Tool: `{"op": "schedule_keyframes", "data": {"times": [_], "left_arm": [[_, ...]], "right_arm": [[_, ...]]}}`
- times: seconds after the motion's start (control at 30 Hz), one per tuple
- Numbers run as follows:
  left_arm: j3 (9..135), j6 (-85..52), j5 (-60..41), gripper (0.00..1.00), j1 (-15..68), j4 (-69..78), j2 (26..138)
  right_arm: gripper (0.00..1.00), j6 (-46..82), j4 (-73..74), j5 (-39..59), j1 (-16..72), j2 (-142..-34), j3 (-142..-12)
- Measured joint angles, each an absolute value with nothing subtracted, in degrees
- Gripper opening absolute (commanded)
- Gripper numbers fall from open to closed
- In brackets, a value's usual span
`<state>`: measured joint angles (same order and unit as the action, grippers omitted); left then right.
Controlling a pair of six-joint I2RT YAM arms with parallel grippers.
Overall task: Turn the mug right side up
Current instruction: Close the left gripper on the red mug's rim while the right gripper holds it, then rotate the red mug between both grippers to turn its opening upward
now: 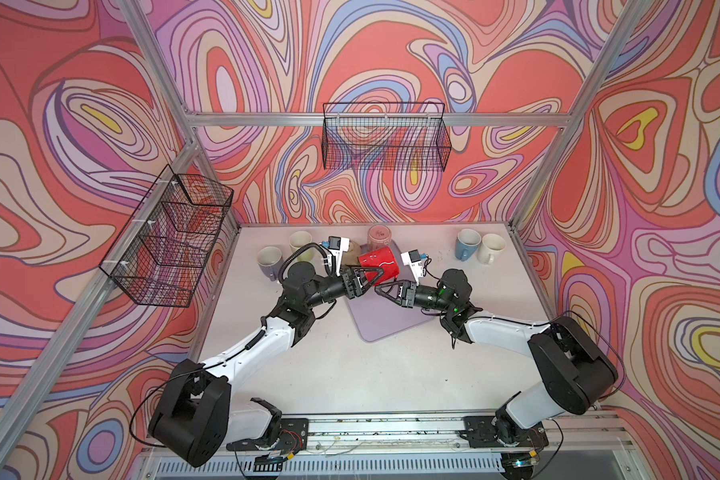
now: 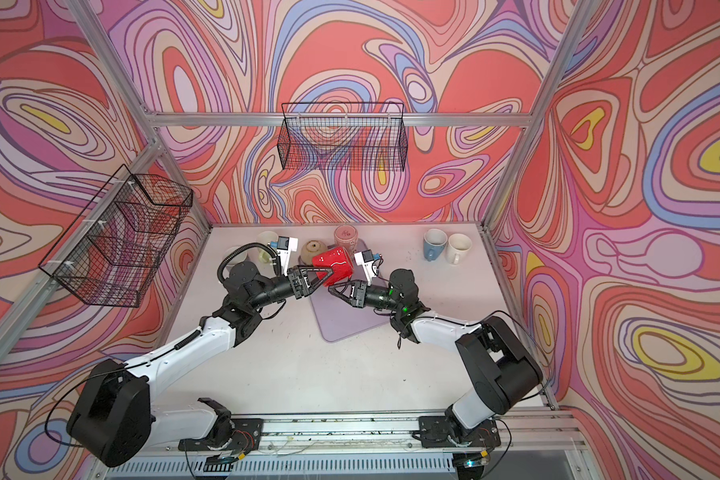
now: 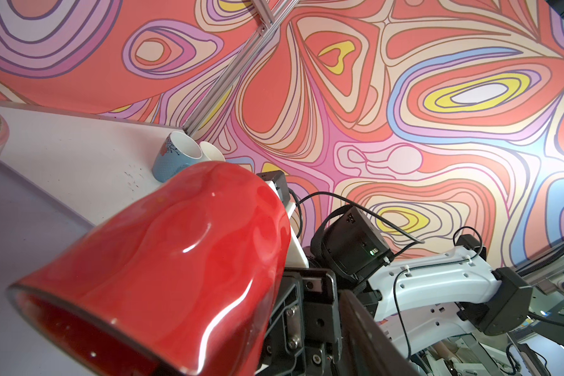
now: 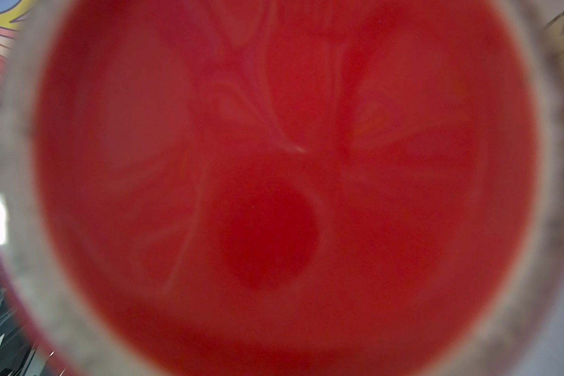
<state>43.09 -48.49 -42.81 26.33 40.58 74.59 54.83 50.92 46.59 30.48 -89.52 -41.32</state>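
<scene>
Over a purple mat (image 1: 387, 322), right fingers (image 1: 388, 287) hold a tilted red mug (image 1: 381, 259).

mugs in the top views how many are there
7: pale mug, cream mug back left; tan mug, pink mug back centre; red mug before them; blue mug, white mug back right. More may be hidden.

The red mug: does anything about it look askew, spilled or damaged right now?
Yes, askew: the red mug is tipped on its side, neither upright nor upside down, over the purple mat, between the left gripper and the right gripper. No spill or crack shows.
</scene>
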Motion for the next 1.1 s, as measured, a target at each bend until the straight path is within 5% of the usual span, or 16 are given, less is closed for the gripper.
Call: {"op": "schedule_keyframes", "data": {"times": [0.8, 1.1], "left_arm": [[43.11, -49.8, -41.6, 0.17, 26.96, 44.45, 77.03], [43.11, -50.24, -43.09, 0.03, 26.89, 47.86, 77.62]], "right_arm": [[0.06, 57.91, 56.82, 47.24, 31.0, -91.31, -41.32], [0.15, 61.1, 60.38, 48.53, 30.92, -91.88, -41.36]]}}
